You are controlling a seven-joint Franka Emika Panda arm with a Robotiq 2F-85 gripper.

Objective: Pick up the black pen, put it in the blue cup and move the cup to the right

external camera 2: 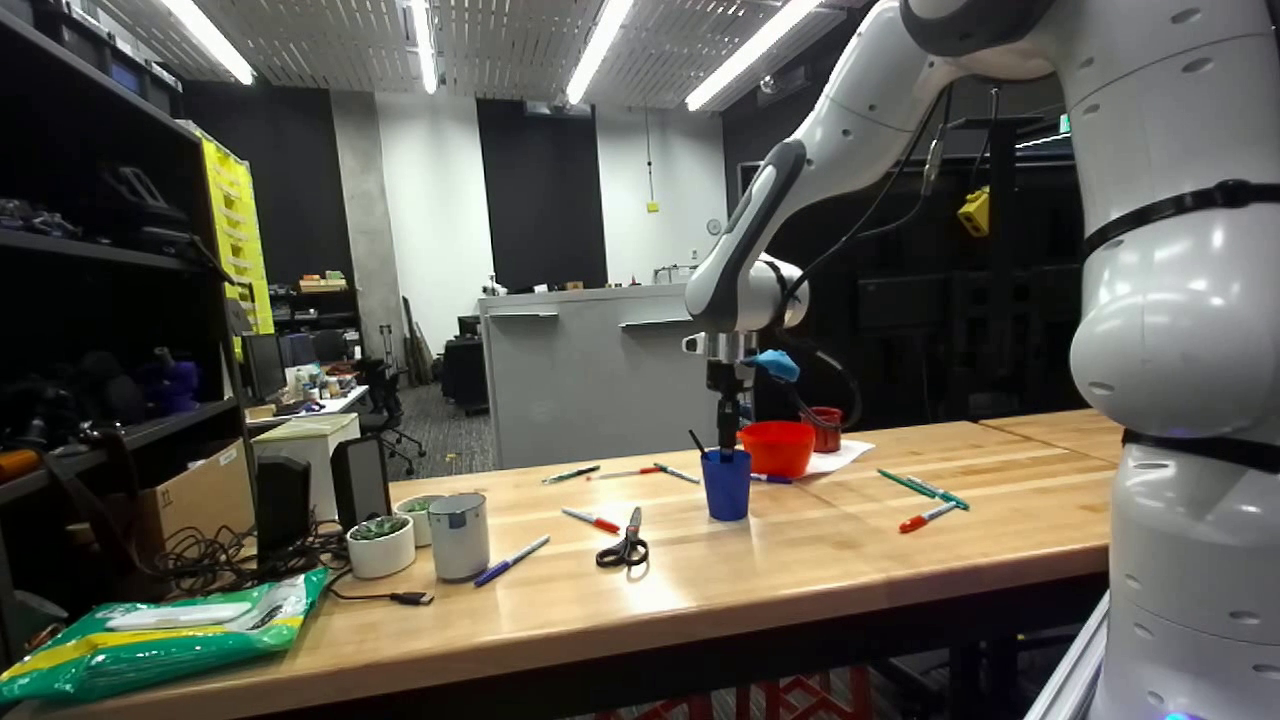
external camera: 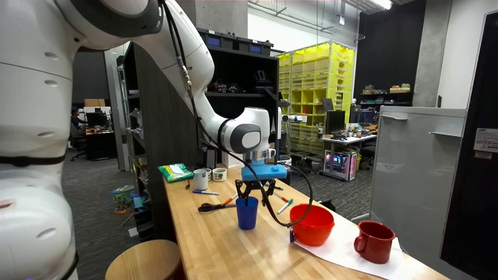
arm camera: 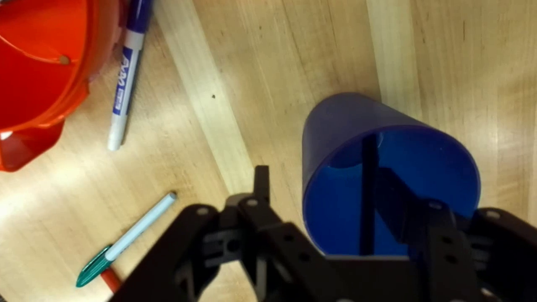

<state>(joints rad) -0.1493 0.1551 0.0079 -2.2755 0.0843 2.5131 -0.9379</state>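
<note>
From my console I see scissors [external camera 2: 632,541], a grey cup [external camera 2: 460,545] beside a potted succulent [external camera 2: 381,552], and a dark red mug [external camera: 376,245] on white paper [external camera: 339,251] near the red bowl [external camera: 313,232].

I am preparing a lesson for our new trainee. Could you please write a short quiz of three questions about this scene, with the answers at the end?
1. Where is the black pen, and is it upright or tilted?
2. True or false: one finger of the gripper is inside the blue cup, the other outside.
3. In an exterior view, which stands on the white paper? a) scissors b) dark red mug c) green packet

Key: 1. In the blue cup, tilted. 2. True. 3. b
</note>
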